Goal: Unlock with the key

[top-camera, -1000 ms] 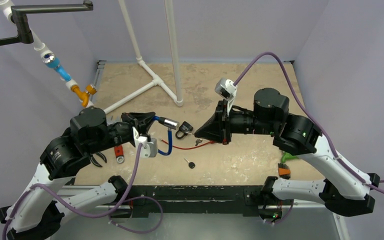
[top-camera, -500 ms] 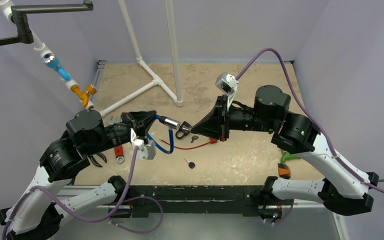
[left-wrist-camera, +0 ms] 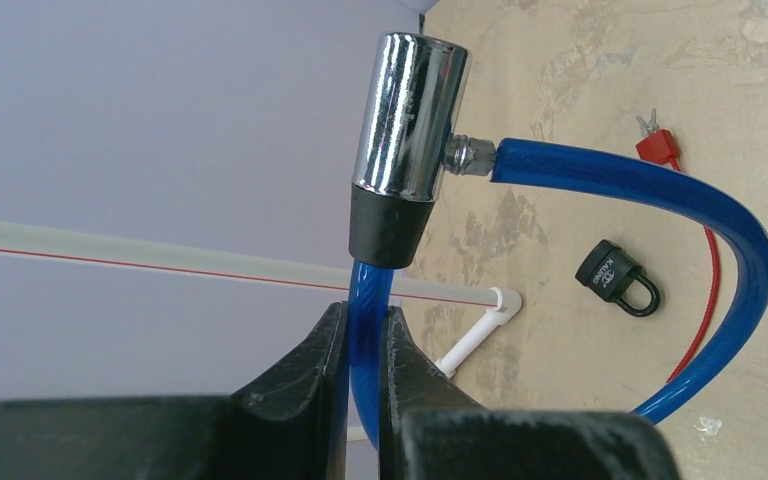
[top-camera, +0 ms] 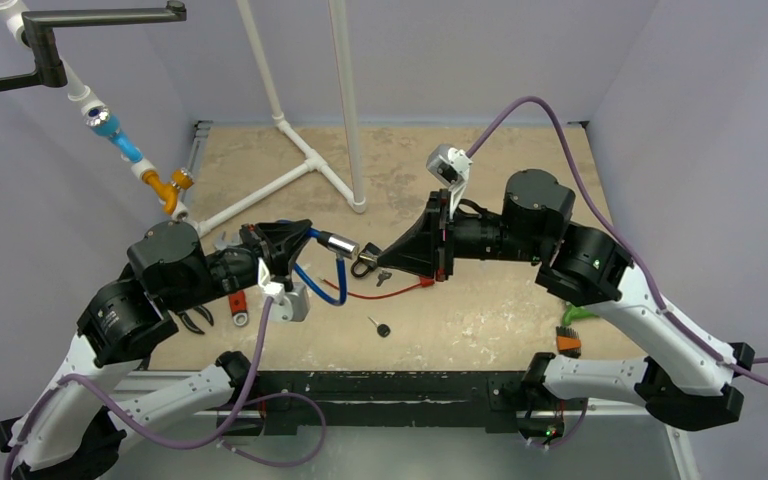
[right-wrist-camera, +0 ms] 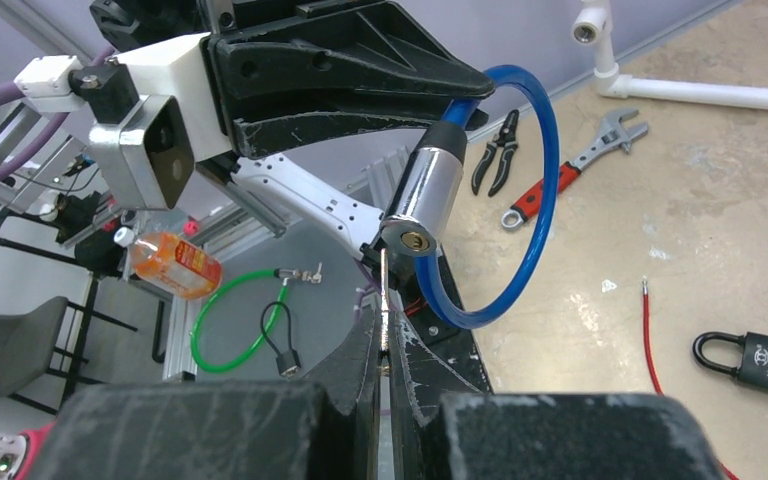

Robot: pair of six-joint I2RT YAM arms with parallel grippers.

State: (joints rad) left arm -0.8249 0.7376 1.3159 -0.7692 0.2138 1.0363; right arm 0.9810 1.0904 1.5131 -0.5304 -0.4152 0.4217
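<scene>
A blue cable lock [top-camera: 318, 272] is held in the air above the middle of the table, a little toward the left edge. The left gripper [left-wrist-camera: 365, 335] is clamped on the blue cable just below the chrome lock cylinder [left-wrist-camera: 410, 110], so the cylinder's long axis is pointed across the table toward the right arm. The brass keyhole [right-wrist-camera: 406, 240] in the cylinder's end face is turned toward the right gripper [right-wrist-camera: 387, 345], whose fingers are pressed together on a thin key [right-wrist-camera: 384, 295].

The key's shaft is aimed straight out from the fingers. In the right wrist view its tip is seen just beside the keyhole, a little to its left. The two axes are judged close to, but not fully, in line, so a small sideways correction is called for before insertion. The right arm is the nearer one to the keyhole.

A black padlock [right-wrist-camera: 760, 362] is lying on the table below the lock. Its white label appears to read "KAIJING", though the letters are small. No writing can be read on the cylinder or key.
</scene>
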